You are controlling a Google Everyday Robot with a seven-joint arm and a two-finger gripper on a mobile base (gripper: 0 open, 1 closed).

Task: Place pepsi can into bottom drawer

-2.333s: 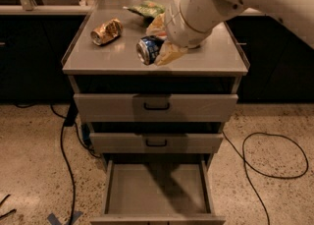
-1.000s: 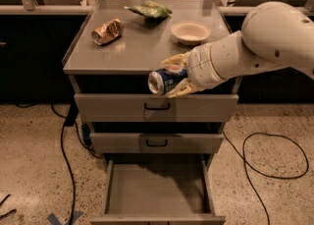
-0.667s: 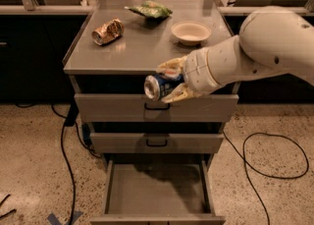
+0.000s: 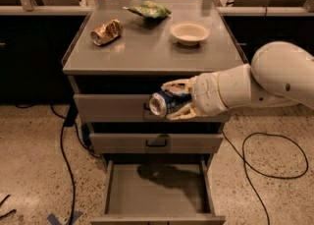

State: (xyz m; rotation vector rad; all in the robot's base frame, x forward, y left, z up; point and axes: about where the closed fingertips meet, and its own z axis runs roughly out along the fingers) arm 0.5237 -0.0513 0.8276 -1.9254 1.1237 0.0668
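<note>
The tool (image 4: 173,101) has carried the pepsi can (image 4: 158,104) off the counter (image 4: 142,54) and, over the last second, lowered it from the counter's front edge to the face of the top drawer (image 4: 108,108). It is clamped on the can, one pale finger above and one below, with the can lying sideways and its silver end facing outward. The can hangs in the air, well above the bottom drawer (image 4: 130,197), which stands pulled out, so the lift seems done and what remains is the descent and release. The can is a dented blue metal cylinder with a shiny round end. The drawer is a plain grey sheet-metal tray, flat-floored and straight-walled, with the arm's shadow on it. Left on the matte grey counter are a crumpled gold can (image 4: 106,31), a shallow pale bowl (image 4: 190,33) and a crinkled green bag (image 4: 149,10).
</note>
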